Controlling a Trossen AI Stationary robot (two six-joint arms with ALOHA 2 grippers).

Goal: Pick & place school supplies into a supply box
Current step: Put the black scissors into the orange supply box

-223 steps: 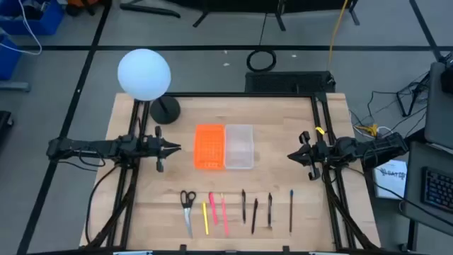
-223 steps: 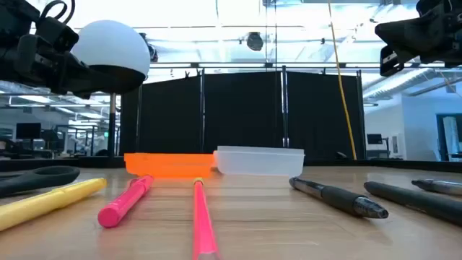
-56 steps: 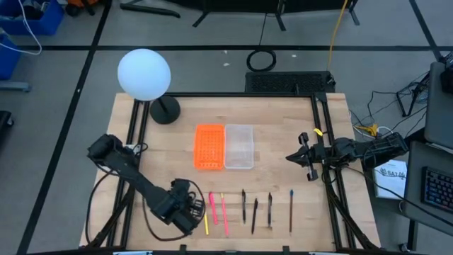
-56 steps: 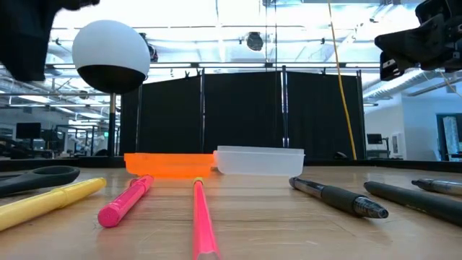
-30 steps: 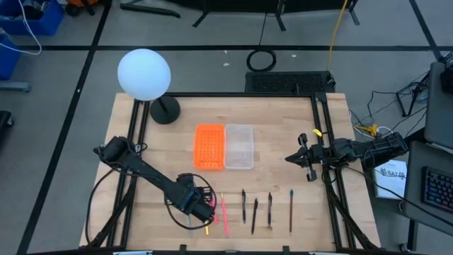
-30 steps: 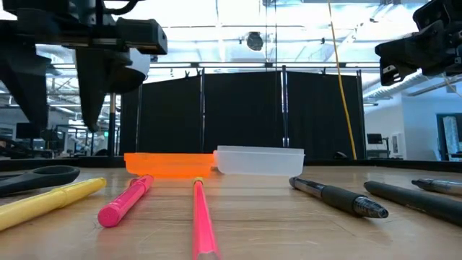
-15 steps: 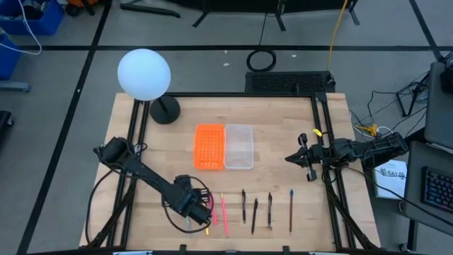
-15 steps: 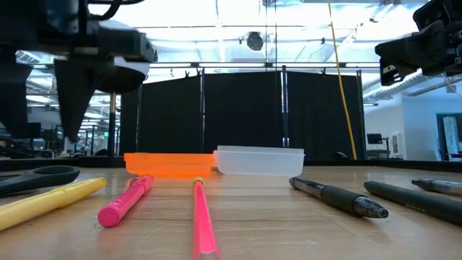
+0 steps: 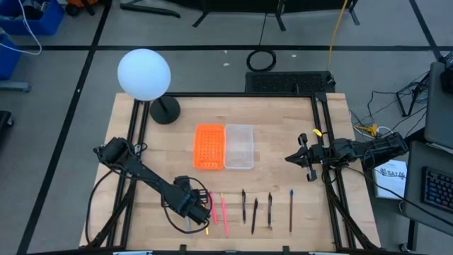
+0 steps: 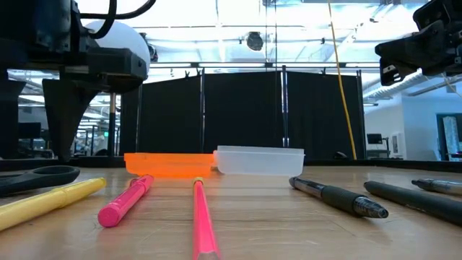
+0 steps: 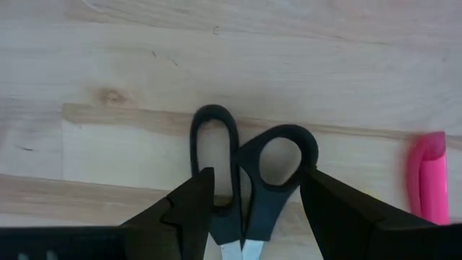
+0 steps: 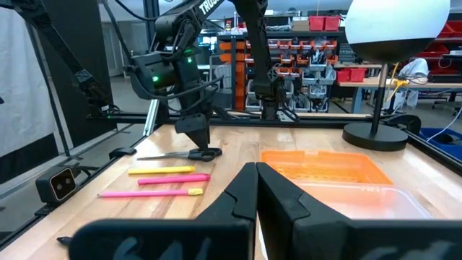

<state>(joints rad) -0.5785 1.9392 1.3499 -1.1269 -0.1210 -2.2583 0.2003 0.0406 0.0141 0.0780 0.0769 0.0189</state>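
The black-handled scissors lie flat on the table's near left, with the blades pointing at the near edge. My left gripper points down over them, open. Its fingers stand on either side of the two handle loops, just above the wood, and I see no touch. A yellow pen, two pink ones and several dark pens lie in a row to the right. The clear supply box sits mid-table. My right gripper hovers shut at the right side.
An orange perforated tray stands against the supply box's left side. A lamp with a white globe and a black base stands at the far left corner. Bare wood lies between the trays and the row of pens.
My left gripper has shifted toward the table's near edge and come down over the scissors' handles, staying open. The scissors and pens have not moved.
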